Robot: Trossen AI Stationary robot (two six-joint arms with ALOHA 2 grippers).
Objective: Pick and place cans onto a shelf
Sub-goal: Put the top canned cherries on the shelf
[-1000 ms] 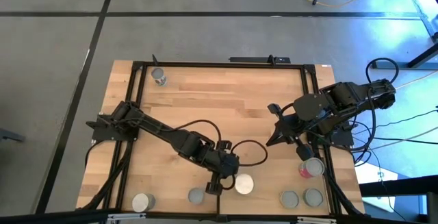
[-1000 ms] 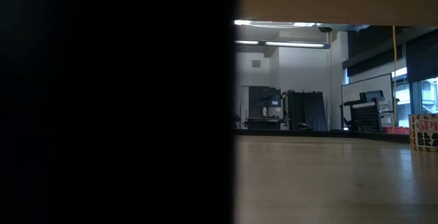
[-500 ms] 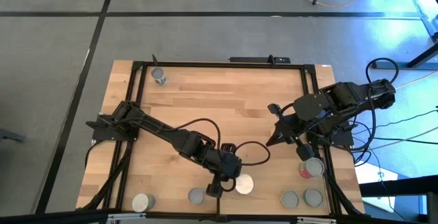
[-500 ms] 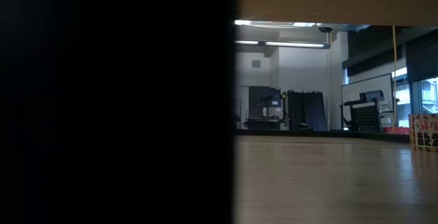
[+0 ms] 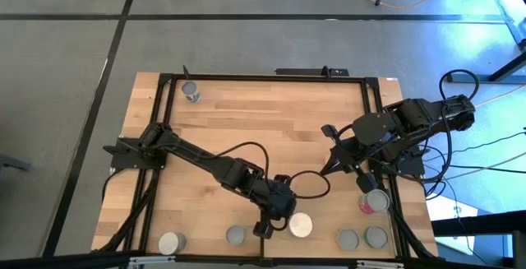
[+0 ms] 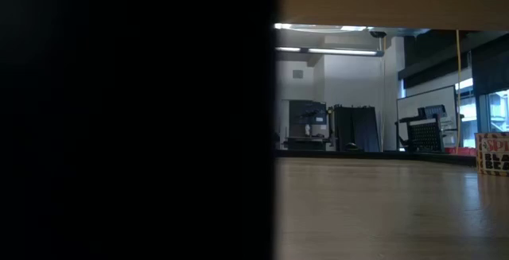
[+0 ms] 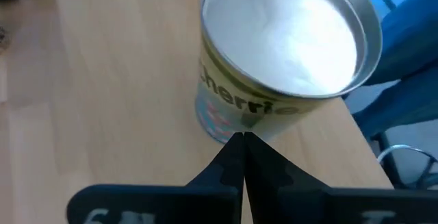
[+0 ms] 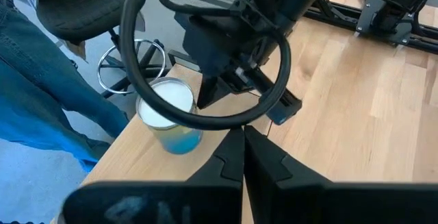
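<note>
high view: left hand, fingers together, has slid toward the table's near edge, nudging the white-topped can along. can's upright, yellowish label. right hand pinched together, waiting mid-right.

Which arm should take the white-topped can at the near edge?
Left. Its tool, shut, sits right beside the white-topped can; the right tool, also shut, hangs farther back over the table.
</note>
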